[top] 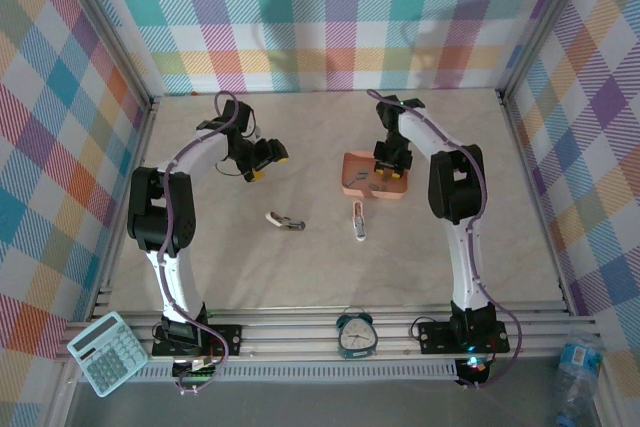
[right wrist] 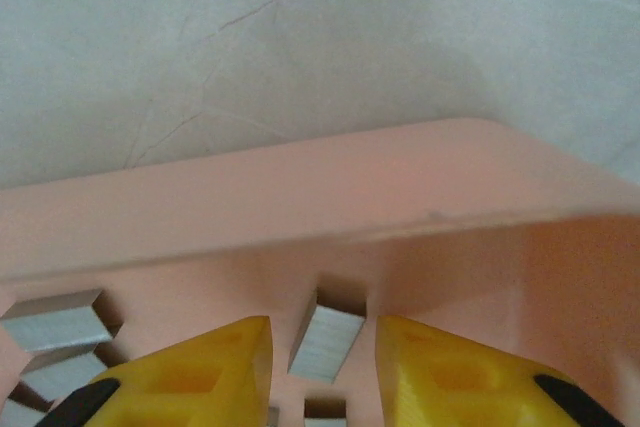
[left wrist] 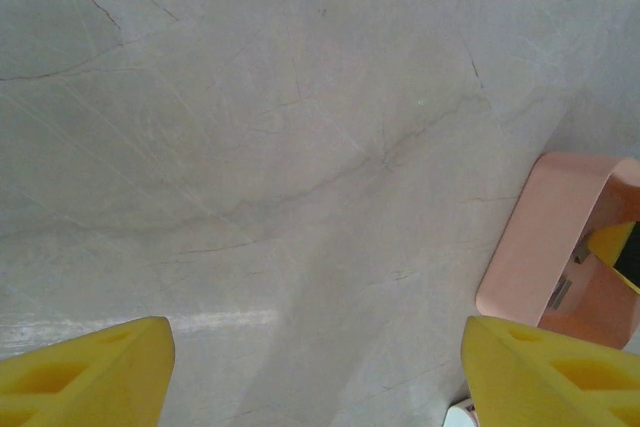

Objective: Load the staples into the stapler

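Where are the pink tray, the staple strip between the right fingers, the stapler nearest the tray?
pink tray (right wrist: pixel 300 197), right wrist view, far wall.
staple strip (right wrist: pixel 327 342), right wrist view, top face.
stapler (top: pixel 359 221), top external view, mid-body.

Calc (top: pixel 108 352) near-left corner, alarm clk (top: pixel 355 334) front-center, water btl (top: pixel 577 367) near-right, pink tray (top: pixel 346 175) mid-table

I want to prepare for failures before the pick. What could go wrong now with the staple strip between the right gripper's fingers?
1. The staple strip sits between the open fingers of the right gripper, close to the pink tray wall. Closing may push or tilt it instead of gripping it.
2. Nearby, other strips lie in the tray; a finger could drag one along.
3. The strip looks small and smooth, so it may slip out.
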Controlling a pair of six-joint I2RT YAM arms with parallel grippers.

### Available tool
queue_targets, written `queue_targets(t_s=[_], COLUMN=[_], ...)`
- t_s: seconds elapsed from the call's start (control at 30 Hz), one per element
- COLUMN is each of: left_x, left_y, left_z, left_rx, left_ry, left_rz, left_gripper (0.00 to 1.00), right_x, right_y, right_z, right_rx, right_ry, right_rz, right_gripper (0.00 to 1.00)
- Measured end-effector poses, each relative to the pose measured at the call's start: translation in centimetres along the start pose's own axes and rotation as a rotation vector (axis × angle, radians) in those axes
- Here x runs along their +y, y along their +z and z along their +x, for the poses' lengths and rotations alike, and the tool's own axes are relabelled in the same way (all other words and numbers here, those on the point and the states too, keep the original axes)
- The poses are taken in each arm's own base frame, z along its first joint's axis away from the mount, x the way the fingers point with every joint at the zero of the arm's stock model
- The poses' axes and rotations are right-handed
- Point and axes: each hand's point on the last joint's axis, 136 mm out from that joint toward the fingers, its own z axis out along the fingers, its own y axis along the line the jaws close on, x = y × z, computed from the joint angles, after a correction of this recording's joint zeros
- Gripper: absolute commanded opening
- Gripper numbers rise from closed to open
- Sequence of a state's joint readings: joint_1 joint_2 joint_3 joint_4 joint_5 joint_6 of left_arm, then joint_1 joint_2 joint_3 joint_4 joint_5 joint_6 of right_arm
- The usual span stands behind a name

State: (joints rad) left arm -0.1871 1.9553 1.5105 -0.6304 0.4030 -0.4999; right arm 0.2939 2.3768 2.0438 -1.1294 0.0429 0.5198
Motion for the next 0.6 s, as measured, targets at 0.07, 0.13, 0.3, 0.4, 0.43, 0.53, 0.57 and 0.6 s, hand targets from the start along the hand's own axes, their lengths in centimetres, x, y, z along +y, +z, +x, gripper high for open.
queue_targets(t_s=[0.07,0.13,0.3,0.4,0.43,0.53,0.57,0.6], left_x=[-0.01,0.00,0.00,0.00,0.00,0.00,0.00,0.00], left_y=[0.00,0.00,0.00,0.00,0.00,0.00,0.00,0.00], left_z=[0.00,0.00,0.00,0.00,0.00,0.00,0.00,0.00], left_rx=[0.000,0.000,0.000,0.000,0.000,0.000,0.000,0.000], left_ry=[0.000,0.000,0.000,0.000,0.000,0.000,0.000,0.000], left_rz=[0.000,0.000,0.000,0.000,0.000,0.000,0.000,0.000], left_gripper=[0.76,0.76,0.76,0.76,0.76,0.76,0.76,0.76], right_x=[0.03,0.03,0.12,0.25,0.25,0.26,0.28,0.31], right_y=[0.45,0.46,0.45,0.45,0.45,0.45,0.45,0.45], right_z=[-0.07,-0.08,-0.18,-0.29,-0.31,-0.43,-0.46,-0.51], right_rx=[0.005,0.006,0.003,-0.001,-0.002,-0.007,-0.009,-0.011], right_ry=[0.000,-0.001,-0.003,-0.004,-0.004,-0.008,-0.009,-0.009], right_rz=[0.002,0.003,0.000,-0.007,-0.007,-0.006,-0.007,-0.008], right_gripper=[0.30,0.26,0.29,0.31,0.30,0.24,0.23,0.23])
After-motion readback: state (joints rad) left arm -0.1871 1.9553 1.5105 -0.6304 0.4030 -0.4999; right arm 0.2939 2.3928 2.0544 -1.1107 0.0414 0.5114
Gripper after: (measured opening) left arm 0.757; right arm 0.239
